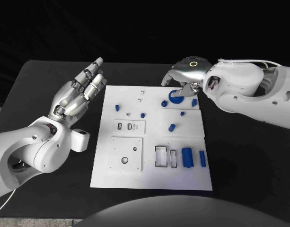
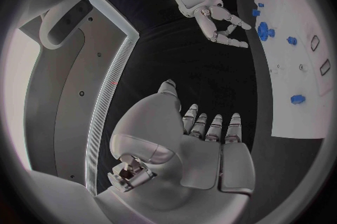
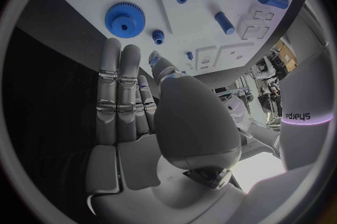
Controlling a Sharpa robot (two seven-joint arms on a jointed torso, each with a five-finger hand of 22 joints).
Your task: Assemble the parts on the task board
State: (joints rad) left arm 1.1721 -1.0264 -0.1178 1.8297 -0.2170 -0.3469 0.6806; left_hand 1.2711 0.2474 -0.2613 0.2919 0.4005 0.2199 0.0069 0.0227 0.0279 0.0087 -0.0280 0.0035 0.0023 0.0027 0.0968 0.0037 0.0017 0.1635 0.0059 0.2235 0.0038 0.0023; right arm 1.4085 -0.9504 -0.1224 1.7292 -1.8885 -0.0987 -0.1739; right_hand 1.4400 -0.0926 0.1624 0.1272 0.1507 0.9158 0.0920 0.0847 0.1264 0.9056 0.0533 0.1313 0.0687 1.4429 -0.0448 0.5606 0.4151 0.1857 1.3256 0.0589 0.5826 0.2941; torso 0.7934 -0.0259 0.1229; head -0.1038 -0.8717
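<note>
Nearest the camera, two blue cylinders (image 1: 187, 157) lie at the near edge of the task board (image 1: 152, 179). The right hand (image 1: 186, 73) hovers over the blue gear (image 1: 177, 97) at the far edge, fingers partly bent, holding nothing. It should probably lower slowly; small blue pegs (image 1: 183, 113) stand close. The left hand (image 1: 83, 92) waits beside the board, flat, also empty.

right hand (image 1: 186, 75) covers part of blue gear (image 1: 176, 99) in head view | small parts (image 1: 143, 115) on task board (image 1: 152, 182) too tiny to identify | right forearm cut by frame edge
</note>
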